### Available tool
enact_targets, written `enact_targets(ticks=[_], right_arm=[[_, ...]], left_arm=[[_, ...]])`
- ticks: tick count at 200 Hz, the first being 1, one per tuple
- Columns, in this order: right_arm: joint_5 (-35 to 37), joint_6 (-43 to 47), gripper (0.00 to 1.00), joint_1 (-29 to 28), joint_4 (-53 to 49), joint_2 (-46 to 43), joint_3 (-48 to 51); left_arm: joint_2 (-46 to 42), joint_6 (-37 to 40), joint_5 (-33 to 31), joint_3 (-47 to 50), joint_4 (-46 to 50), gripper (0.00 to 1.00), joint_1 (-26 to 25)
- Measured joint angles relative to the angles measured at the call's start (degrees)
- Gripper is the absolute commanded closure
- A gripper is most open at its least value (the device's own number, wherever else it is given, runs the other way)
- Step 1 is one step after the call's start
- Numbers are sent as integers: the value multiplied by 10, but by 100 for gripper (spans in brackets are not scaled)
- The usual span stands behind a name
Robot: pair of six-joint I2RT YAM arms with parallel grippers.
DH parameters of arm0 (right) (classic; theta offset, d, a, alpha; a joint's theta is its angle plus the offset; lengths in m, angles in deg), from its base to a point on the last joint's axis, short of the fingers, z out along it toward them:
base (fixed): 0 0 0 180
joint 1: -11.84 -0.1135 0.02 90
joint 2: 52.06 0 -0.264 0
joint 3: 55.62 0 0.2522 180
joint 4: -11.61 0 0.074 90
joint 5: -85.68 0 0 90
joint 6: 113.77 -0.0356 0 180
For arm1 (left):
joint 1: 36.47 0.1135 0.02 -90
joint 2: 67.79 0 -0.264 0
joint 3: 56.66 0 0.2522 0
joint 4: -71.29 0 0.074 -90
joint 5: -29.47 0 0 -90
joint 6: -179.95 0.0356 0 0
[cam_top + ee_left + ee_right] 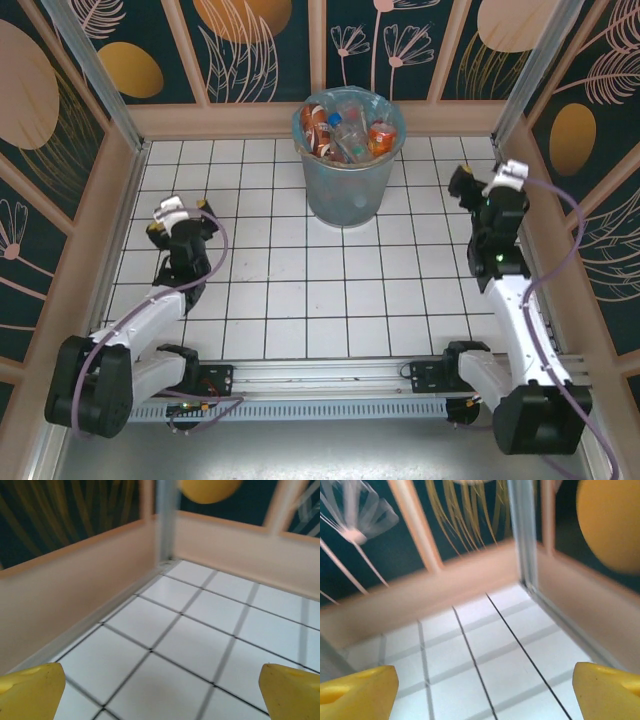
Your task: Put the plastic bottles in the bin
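Observation:
The round grey bin (349, 190) with its light-blue bag stands at the back middle of the tiled floor. Several clear plastic bottles (345, 130) with red and orange labels lie piled inside it, up to the rim. My left gripper (180, 216) hovers at the left side, well apart from the bin, open with nothing between its yellow fingers (30, 692). Near the right wall my right gripper (484, 182) is also open and empty, its yellow fingers (357, 692) spread wide over bare tiles.
Peach-coloured low walls (95, 240) and aluminium corner posts (90, 70) enclose the white tiled floor (320, 290). The left wrist view faces the back left corner (165, 562); the right wrist view faces the back right corner (525, 582).

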Motion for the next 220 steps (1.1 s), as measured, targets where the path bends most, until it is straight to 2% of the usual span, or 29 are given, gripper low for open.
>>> enact_targets(ticks=[30, 66, 103, 131, 165, 220], right_arm=[[-17, -32, 13, 3, 140, 79, 146], [-16, -19, 12, -1, 297, 148, 184], [-44, 23, 8, -1, 472, 223, 224], [-101, 40, 6, 12, 614, 336, 235], [-117, 35, 1, 26, 658, 347, 248], [-120, 36, 1, 24, 668, 347, 243]], left_arm=[[48, -4, -9, 81, -125, 1, 38], [93, 2, 37, 84, -190, 1, 48], [120, 61, 151, 70, -247, 1, 49], [141, 104, 237, 65, -273, 1, 49], [223, 107, 270, 63, -344, 1, 79], [229, 92, 255, 63, -361, 1, 89]])
